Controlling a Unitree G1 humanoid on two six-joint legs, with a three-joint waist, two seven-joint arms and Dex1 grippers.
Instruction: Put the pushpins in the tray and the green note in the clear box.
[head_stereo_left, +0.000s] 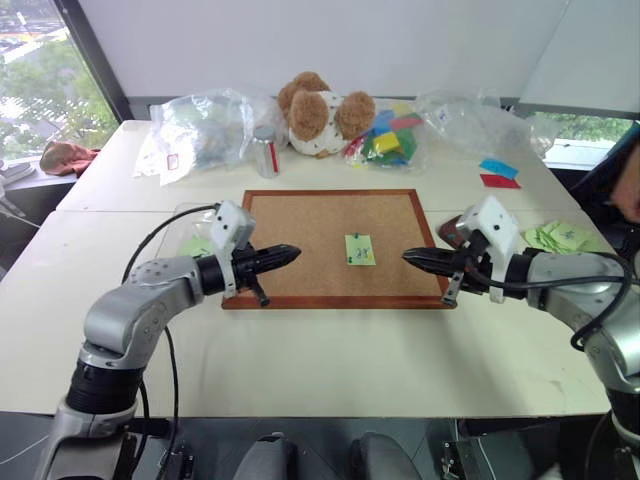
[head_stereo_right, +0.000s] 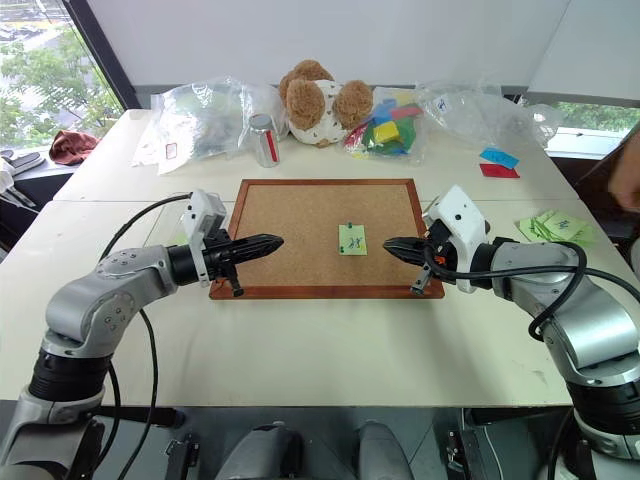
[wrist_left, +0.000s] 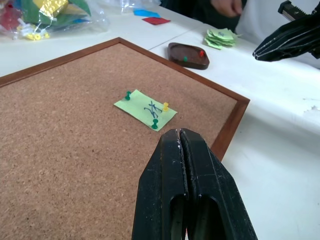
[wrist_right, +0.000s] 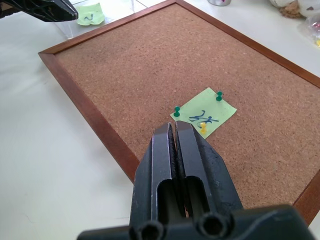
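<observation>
Head views: While the green note (head_stereo_left: 359, 249) sits pinned mid-corkboard (head_stereo_left: 300, 240), left hand (head_stereo_left: 290, 253) and right hand (head_stereo_left: 412, 258) hover either side, fingers pressed together, holding nothing.
Left wrist view: three pushpins (wrist_left: 154, 124) on the note; the tray (wrist_left: 188, 55) already carries two (task barely begun).
Right wrist view: clear box (wrist_right: 80, 22), walls hard to make out, holds another green slip.

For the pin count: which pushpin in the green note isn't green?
The yellow pushpin, at the green note's edge beside the scribble; the two others are green.
</observation>
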